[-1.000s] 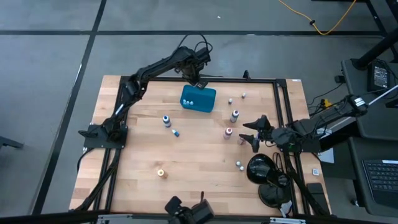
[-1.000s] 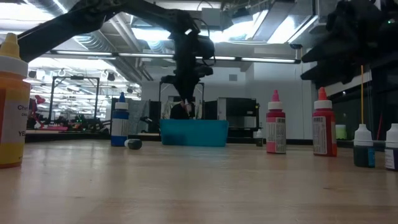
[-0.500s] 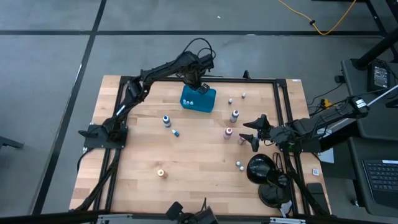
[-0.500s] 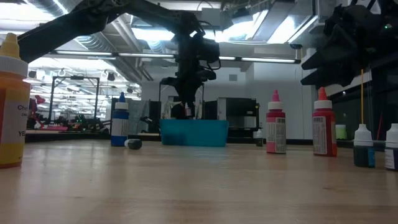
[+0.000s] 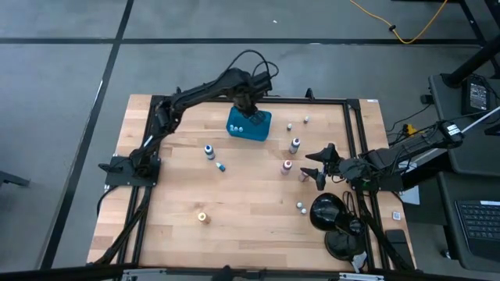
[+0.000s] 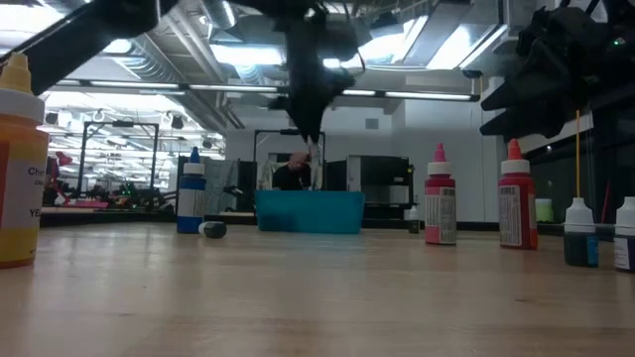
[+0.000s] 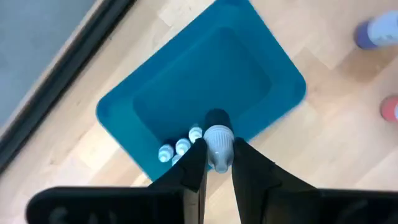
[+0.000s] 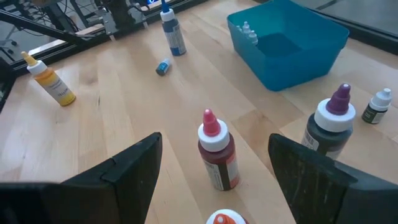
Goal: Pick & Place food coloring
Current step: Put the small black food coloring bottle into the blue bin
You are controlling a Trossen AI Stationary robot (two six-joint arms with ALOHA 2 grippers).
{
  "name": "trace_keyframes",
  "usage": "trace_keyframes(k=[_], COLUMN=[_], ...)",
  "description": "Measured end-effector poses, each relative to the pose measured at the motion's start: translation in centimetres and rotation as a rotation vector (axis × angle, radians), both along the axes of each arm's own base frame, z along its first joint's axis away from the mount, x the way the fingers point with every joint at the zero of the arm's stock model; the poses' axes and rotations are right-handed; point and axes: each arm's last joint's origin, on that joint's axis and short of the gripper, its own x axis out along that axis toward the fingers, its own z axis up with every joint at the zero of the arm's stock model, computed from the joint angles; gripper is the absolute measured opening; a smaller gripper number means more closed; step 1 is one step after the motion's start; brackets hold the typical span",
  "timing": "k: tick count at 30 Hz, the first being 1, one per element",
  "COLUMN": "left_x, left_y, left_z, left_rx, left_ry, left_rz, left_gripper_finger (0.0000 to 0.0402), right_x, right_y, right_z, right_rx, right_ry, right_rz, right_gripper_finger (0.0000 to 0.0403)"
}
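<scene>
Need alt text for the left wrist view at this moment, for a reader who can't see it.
The left hand, shut on a small white-capped vial, hangs above a teal tray on a wooden table. Four tiny white-capped bottles sit together along one inside wall of the tray.

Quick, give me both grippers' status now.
Left gripper: shut on a small white-capped bottle, above the teal tray.
Right gripper: open, empty, red bottle between its fingers.

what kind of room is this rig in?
Probably a robotics lab or workshop: a wooden table with two arms stands on a taped concrete floor, a keyboard sits at a desk beside it, and exposed ceiling lights hang above.
</scene>
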Motion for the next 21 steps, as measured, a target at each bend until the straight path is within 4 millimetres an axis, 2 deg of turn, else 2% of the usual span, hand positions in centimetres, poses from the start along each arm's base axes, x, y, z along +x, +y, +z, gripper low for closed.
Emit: trace_keyframes(k=[3,10,13,16,21], left_x=[-0.8,-0.7,-1.5,-3.0,-5.0], left_y=[-0.6,-0.7,-1.1,-1.3,-2.0], left_z=[1.2,1.3,2.1,4.5,9.4], left_rx=[0.023,-0.016,-0.020,-0.031,0.018], left_ry=[0.021,-0.006,0.022,-0.059,-0.302], left_rz=[-0.048,-0.143,-0.191,-0.177,-0.180], left_gripper_finger=[0.0046,0.0046,0.0046,0.0045,0.0045], right_x=[0.0,0.0,0.0,0.0,0.2], right_y=[0.0,0.0,0.0,0.0,0.0], right_z=[0.0,0.0,0.0,0.0,0.4], right_rx=[-0.001,0.002,-0.002,-0.022,0.036], right_ry=[0.000,-0.001,0.000,0.004,-0.023], right_rz=[0.000,-0.001,0.000,0.010,0.077], right_gripper_finger=[0.0294,0.0294,0.0294,0.0294,0.0294])
